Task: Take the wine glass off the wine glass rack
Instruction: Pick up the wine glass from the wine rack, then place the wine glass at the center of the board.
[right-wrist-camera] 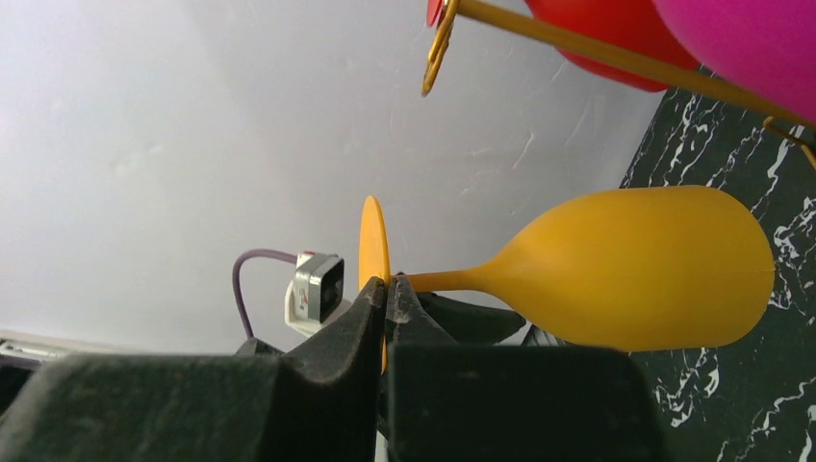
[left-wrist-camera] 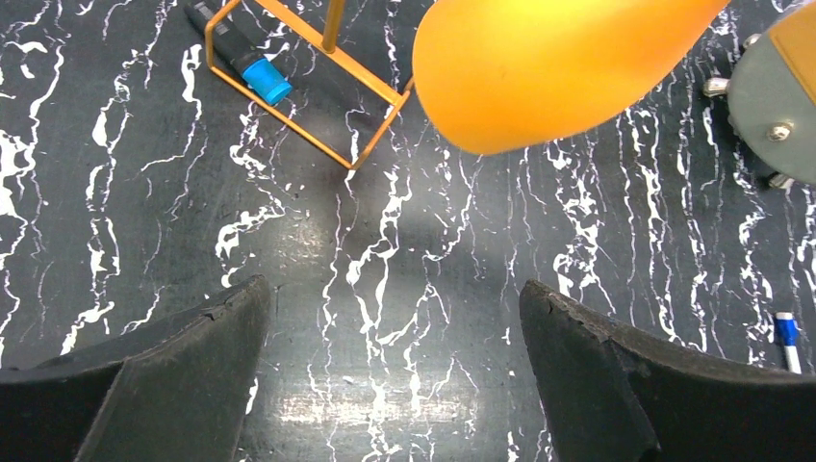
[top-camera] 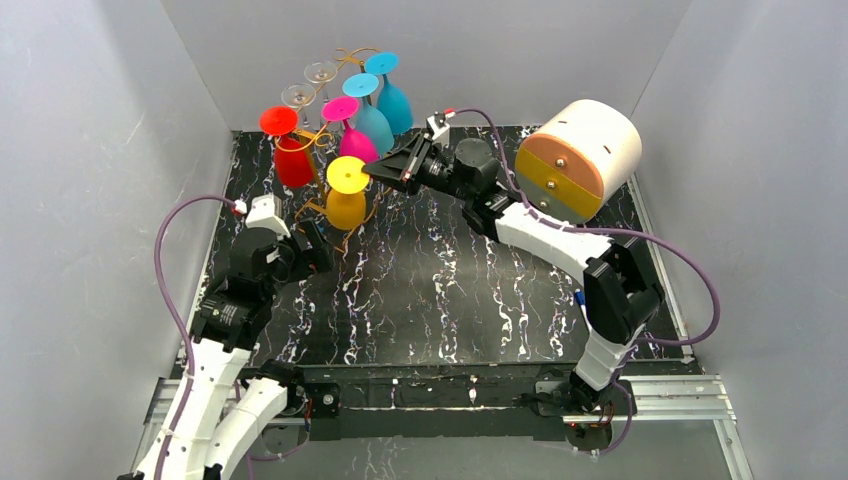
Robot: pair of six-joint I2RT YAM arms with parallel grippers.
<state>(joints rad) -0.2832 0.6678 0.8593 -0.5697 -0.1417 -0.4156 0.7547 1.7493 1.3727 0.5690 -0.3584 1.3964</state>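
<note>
Right wrist view: right fingers [right-wrist-camera: 327,346] pinch the yellow wine glass [right-wrist-camera: 635,269] by its foot, seemingly clear of the wine glass rack [right-wrist-camera: 577,45]; left fingers [left-wrist-camera: 192,375] gape empty; carrying it away remains.

Wine glasses: 7 in all, bunched at 11 o'clock on the counter [top-camera: 450,290]. By colour – 1 red glass [top-camera: 292,162], 1 yellow glass [top-camera: 346,208], 1 magenta glass [top-camera: 357,146], 2 teal: near teal glass [top-camera: 376,126] & far teal glass [top-camera: 396,106], 2 clear: near clear glass [top-camera: 298,96] & far clear glass [top-camera: 320,71]. Wine glass rack [left-wrist-camera: 279,107]: 1. White-and-orange drum [top-camera: 580,155], 1 o'clock: 1. Small blue-tipped sticks, left wrist view: 2 – black stick [left-wrist-camera: 241,56] at 11 o'clock, white stick [left-wrist-camera: 786,339] at 4 o'clock. Claws: 2 – left claw [left-wrist-camera: 393,294], right claw [right-wrist-camera: 387,289]
</note>
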